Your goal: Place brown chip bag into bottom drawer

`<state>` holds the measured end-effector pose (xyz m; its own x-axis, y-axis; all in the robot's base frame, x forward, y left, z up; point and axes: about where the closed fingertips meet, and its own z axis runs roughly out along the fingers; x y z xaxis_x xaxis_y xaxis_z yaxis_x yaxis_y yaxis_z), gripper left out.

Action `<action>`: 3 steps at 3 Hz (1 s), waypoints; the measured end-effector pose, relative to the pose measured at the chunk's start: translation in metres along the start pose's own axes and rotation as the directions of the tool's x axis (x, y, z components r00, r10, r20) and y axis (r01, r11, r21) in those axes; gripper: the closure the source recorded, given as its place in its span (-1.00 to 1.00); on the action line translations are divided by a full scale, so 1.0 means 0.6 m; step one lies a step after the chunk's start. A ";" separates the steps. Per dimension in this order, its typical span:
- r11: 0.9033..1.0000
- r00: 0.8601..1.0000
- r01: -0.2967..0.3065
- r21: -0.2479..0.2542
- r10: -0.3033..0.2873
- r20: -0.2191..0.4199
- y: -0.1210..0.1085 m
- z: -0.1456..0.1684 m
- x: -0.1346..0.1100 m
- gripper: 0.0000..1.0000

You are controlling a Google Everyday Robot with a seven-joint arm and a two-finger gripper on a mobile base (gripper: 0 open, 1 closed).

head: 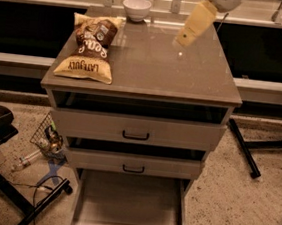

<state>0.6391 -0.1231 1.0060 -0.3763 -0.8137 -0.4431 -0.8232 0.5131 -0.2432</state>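
Note:
The brown chip bag (pixel 91 48) lies flat on the left side of the cabinet top (pixel 155 71), its "LATE JULY" end toward the front edge. My gripper (pixel 184 37) hangs over the back right part of the top, well to the right of the bag and apart from it, with nothing seen in it. The bottom drawer (pixel 128 206) is pulled out at the foot of the cabinet, and its flat grey floor is bare. The two upper drawers (pixel 136 129) with black handles stand slightly ajar.
A small white bowl (pixel 137 7) stands at the back of the top, right of the bag's far end. A wire basket (pixel 48 137) with clutter and a black stand (pixel 3 180) are on the floor at left. A black table leg (pixel 245 150) slants at right.

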 end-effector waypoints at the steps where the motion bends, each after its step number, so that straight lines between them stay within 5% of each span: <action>1: 0.993 0.993 -0.117 0.018 0.117 0.003 -0.024 0.032 -0.058 -1.00; 2: 0.993 0.993 -0.117 0.018 0.117 0.003 -0.024 0.032 -0.058 -1.00; 3: 0.987 0.985 -0.161 -0.017 0.162 0.067 -0.021 0.094 -0.108 -1.00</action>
<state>0.6979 -0.0614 0.9892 -0.4751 -0.7000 -0.5332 -0.7590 0.6326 -0.1542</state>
